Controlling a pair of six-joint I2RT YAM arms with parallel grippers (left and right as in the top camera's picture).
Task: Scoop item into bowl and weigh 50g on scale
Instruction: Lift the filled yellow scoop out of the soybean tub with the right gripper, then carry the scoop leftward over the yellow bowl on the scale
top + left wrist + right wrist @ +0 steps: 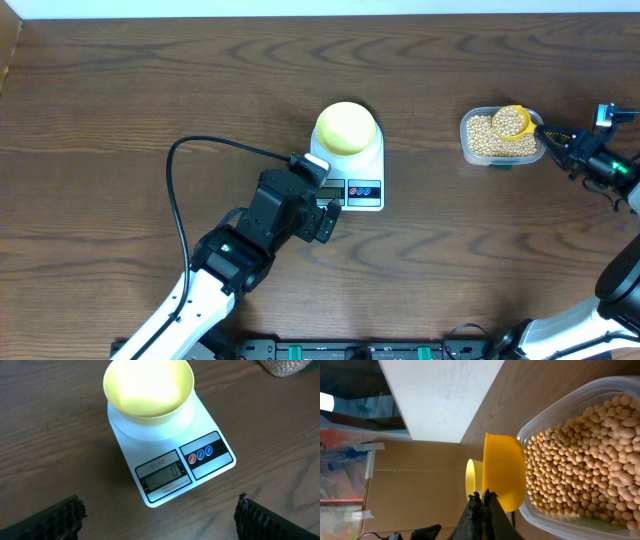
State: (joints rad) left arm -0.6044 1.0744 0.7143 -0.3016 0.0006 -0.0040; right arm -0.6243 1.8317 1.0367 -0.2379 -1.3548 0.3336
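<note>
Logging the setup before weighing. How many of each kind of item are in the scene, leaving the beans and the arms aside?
Bowl: 1
Scale: 1
Tub: 1
Spoon: 1
Total: 4

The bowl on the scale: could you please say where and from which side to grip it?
Pinch the rim of the bowl from above, one finger inside, one outside: it sits upright and open on the scale, and its round flaring wall offers no handle.

scale (172, 457) labelled SF-400, display (165, 477) reading 0
</note>
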